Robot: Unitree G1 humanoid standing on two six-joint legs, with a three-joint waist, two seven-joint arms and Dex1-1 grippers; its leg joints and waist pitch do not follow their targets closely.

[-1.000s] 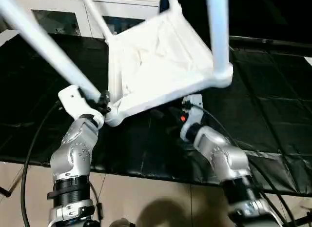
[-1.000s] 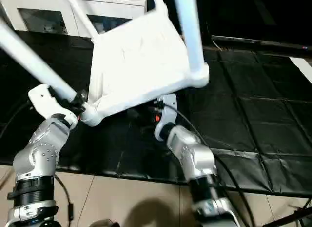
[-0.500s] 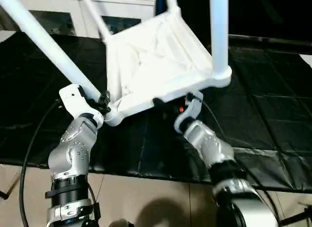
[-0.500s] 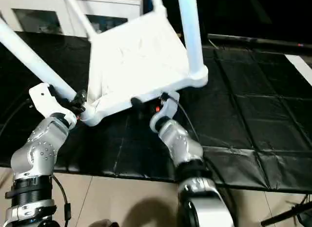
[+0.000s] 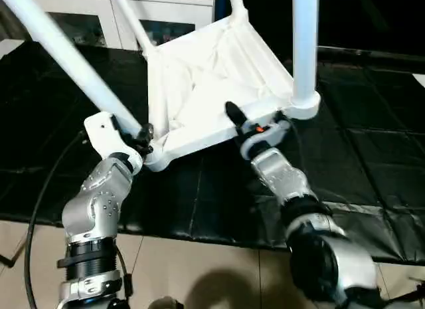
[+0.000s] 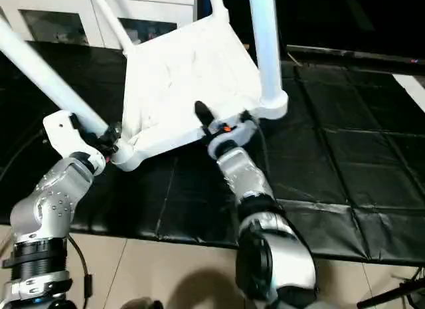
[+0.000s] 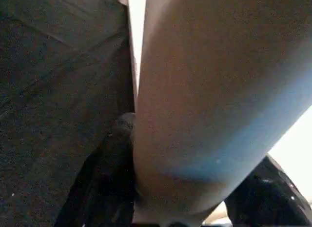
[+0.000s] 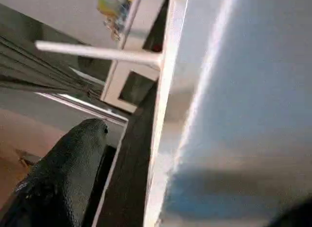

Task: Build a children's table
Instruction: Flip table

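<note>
1. The children's table (image 5: 212, 83) hangs upside down in the upper middle of the frame, tilted, its ribbed underside facing us and its legs shooting up past the top edge, above the black mat (image 5: 372, 143).
2. The left gripper (image 5: 141, 137) sits left of centre, pinching the base of the near-left leg (image 5: 73, 60) right at the corner; the wrist view shows the fingers (image 7: 105, 173) hugging either side of it.
3. The right gripper (image 5: 255, 123) is at centre, spread wide, one finger over the table's near frame edge (image 5: 219, 133) and the other beneath it, beside the near-right leg (image 5: 304, 50). It straddles that edge without pinching it.
4. To do this well, I'd say: seat the frame deep between the jaws before closing, keep the left pinch steady so the table doesn't swing, then turn it with both arms together.
5. No brand, label or writing is readable; I can only make out a small orange light on the right gripper.
</note>
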